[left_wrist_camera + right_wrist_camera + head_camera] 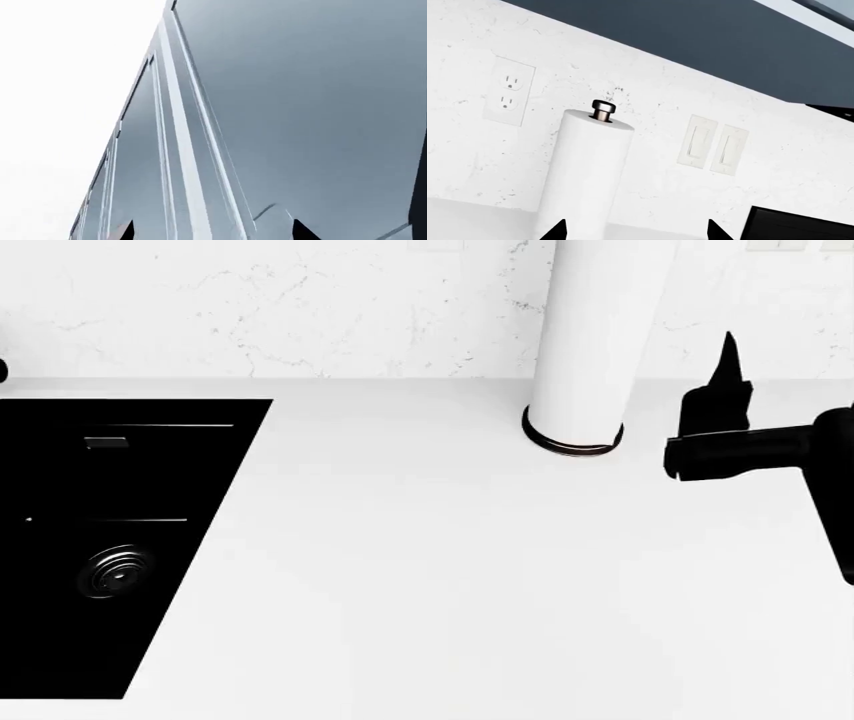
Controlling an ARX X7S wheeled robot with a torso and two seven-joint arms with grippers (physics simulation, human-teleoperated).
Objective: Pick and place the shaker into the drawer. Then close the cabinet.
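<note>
my right gripper (721, 390) hovers spread and empty near the desk's (400, 570) far right corner, beside the paper towel roll (594, 340); shaker and drawer nowhere in view.

I see a white counter (441, 580) running to a white marbled backsplash (294, 310) at the far side. A black sink (94, 540) is sunk into the counter at left, with a round drain (116, 571) in its bottom. A paper towel roll (598, 330) stands upright a little right of centre. My right gripper (721, 410) hangs above the counter, just right of the roll, one finger pointing up; I can't tell how its jaws stand.
</note>
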